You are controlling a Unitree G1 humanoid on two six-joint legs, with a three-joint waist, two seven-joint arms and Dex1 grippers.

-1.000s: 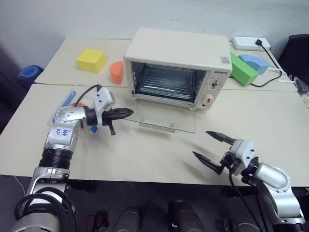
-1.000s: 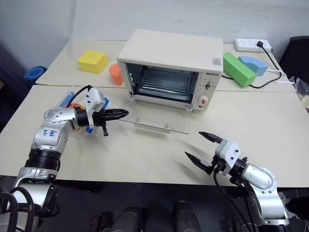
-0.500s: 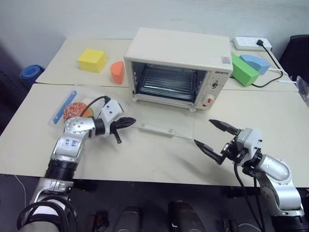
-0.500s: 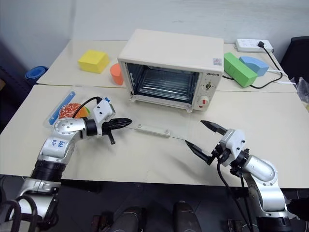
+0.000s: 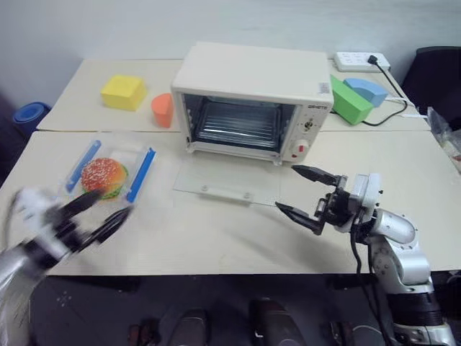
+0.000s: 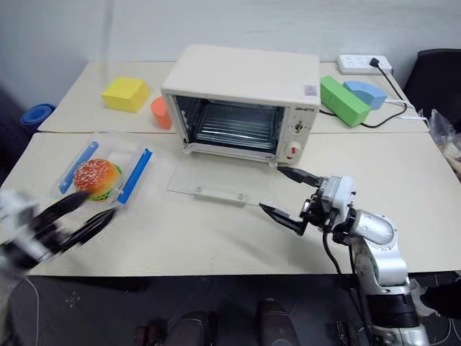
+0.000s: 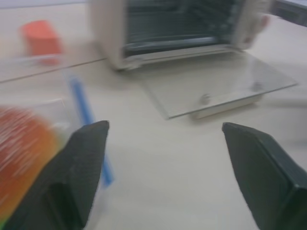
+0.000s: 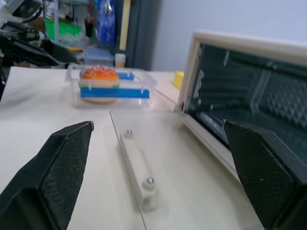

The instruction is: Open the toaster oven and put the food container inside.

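Left hand (image 5: 97, 213) has pulled back off the glass door (image 5: 227, 182) toward the near-left counter (image 5: 216, 238) edge, fingers now spread, empty. Toaster oven (image 5: 248, 97) door lies flat open, so opening looks done. Food container (image 5: 108, 173) sits on counter left of the door, just beyond left hand, not yet picked up. Right hand (image 5: 306, 194) open and empty at the door's right corner. Yellow block (image 5: 122, 91), orange piece (image 5: 162, 109), green block (image 5: 347, 101) sit behind, clear of path. Lowered door sticks out in front of the cavity.

A lab or office test room: plain pushed-together tables (image 5: 403, 162), coloured foam blocks (image 5: 122, 91), a power strip (image 5: 356, 60), a black office chair (image 5: 439, 72)
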